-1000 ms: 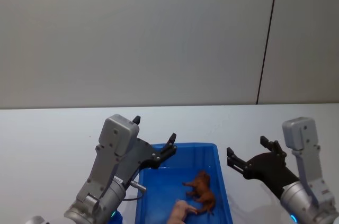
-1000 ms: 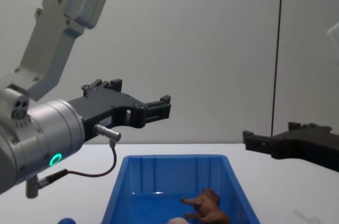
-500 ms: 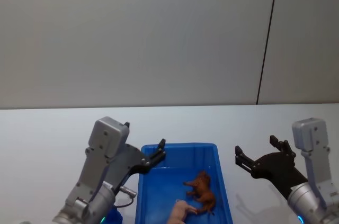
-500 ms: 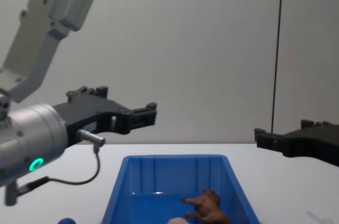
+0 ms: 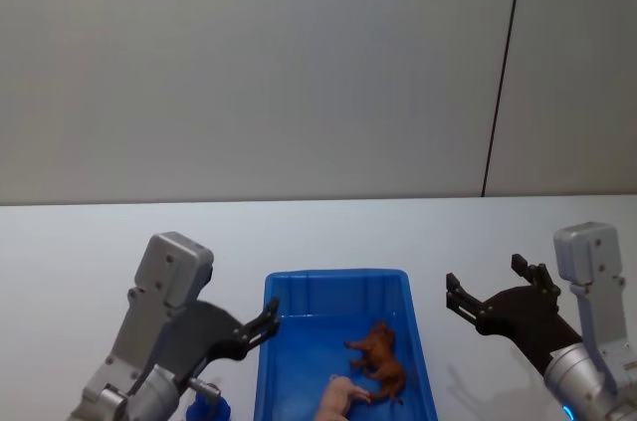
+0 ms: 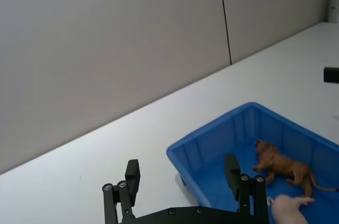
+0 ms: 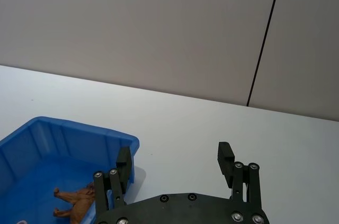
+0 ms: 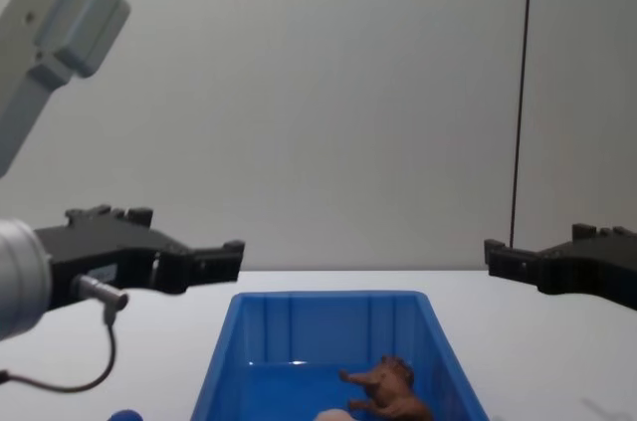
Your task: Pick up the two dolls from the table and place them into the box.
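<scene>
The blue box (image 5: pixel 338 278) stands on the white table (image 5: pixel 90 242) in front of me. Both dolls lie inside it: the brown lion (image 5: pixel 379 357) on its side and the pale pink pig (image 5: pixel 341 397) nearer to me. In the left wrist view the lion (image 6: pixel 280 163) and pig (image 6: pixel 288 206) rest on the box (image 6: pixel 212 136) floor. My left gripper (image 5: pixel 265 325) hangs open and empty just left of the box, also seen as the left gripper (image 6: pixel 181 167). My right gripper (image 5: pixel 483 279) is open and empty to the right of the box, with its spread shown by the right gripper (image 7: pixel 175 155).
A small blue object (image 5: pixel 209 407) sits on the table by the box's near left corner, below my left arm. A grey wall with a dark vertical seam (image 5: pixel 503 73) closes the back. White tabletop stretches to both sides of the box.
My left gripper has drawn back to the left and lower, from above the box to beside it. The right gripper has shifted slightly right. The dolls have not moved.
</scene>
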Controlling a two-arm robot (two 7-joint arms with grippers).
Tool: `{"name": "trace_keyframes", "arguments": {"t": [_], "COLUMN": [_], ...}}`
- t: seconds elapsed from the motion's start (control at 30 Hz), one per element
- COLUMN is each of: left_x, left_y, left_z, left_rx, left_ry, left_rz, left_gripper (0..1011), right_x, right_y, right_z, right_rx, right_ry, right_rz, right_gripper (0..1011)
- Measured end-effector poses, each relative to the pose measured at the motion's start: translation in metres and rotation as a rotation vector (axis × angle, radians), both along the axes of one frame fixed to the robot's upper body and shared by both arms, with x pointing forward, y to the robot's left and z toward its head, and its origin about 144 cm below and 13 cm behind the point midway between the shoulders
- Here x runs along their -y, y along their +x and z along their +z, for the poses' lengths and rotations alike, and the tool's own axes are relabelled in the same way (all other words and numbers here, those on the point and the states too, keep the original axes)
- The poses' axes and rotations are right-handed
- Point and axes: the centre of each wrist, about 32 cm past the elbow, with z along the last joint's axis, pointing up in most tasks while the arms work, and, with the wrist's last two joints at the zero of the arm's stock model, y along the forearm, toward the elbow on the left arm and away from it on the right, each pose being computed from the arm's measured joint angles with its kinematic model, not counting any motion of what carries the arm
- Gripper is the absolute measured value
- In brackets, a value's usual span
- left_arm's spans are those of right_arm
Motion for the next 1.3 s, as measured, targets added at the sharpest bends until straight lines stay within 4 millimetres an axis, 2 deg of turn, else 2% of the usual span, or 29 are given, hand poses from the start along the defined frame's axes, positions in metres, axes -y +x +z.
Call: {"name": "trace_keyframes", "arguments": {"t": [0.43, 1.3], "left_x": [-0.023, -0.051], "left_y": [-0.011, -0.01], "left_z": [-0.001, -0.026], "left_rx": [-0.143, -0.28], "left_ry": [0.039, 0.07], "left_rz": [-0.025, -0.038], "left_gripper": [1001, 1001], "right_x": [0.001, 0.001], "right_y": [0.0, -0.001], "right_z": [0.0, 0.0], "right_rx": [0.002, 0.002], "right_ry": [0.001, 0.0], "right_rz": [-0.003, -0.004], "right_gripper": [1001, 1001]}}
